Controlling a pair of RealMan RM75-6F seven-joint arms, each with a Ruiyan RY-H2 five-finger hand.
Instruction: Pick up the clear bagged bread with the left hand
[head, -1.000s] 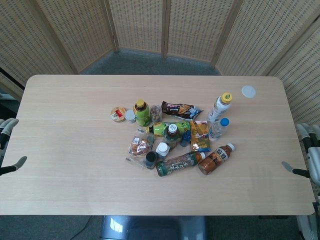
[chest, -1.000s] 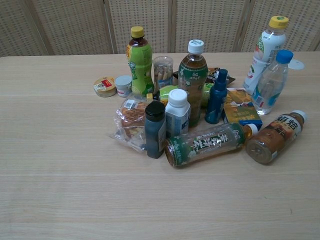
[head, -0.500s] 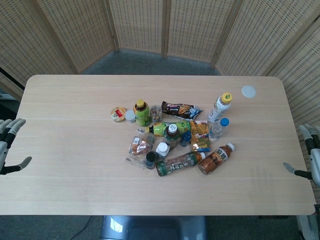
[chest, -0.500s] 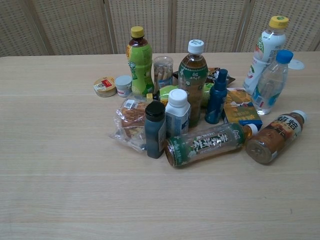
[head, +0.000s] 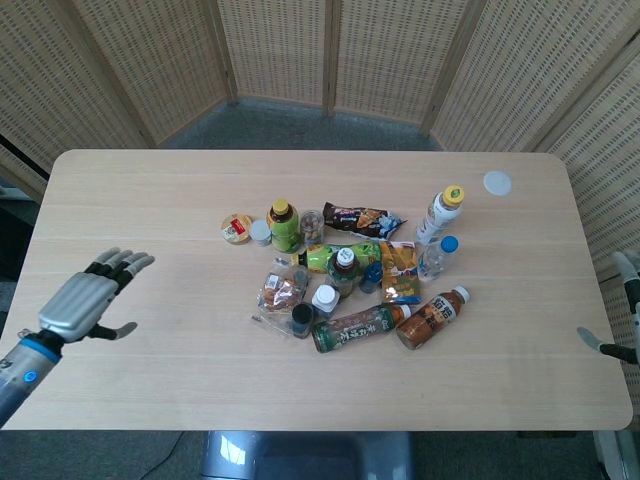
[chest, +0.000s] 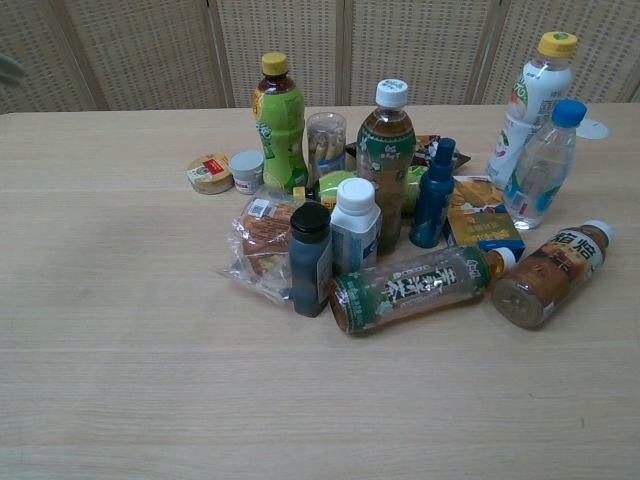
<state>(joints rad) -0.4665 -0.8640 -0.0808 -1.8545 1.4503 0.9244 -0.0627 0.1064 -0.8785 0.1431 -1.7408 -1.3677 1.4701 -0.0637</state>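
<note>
The clear bagged bread (head: 279, 295) (chest: 262, 245) is a see-through plastic bag with brown bread inside. A small white sticker sits on the end of the bag that points to the far edge of the table. The bag lies flat on the table, near the middle, on the left side of the pile of bottles and snacks. It lies a little closer to the near edge than to the far edge. The plastic is crinkly and shiny, and a loose flap of it spreads out toward the near left corner of the table.
</note>
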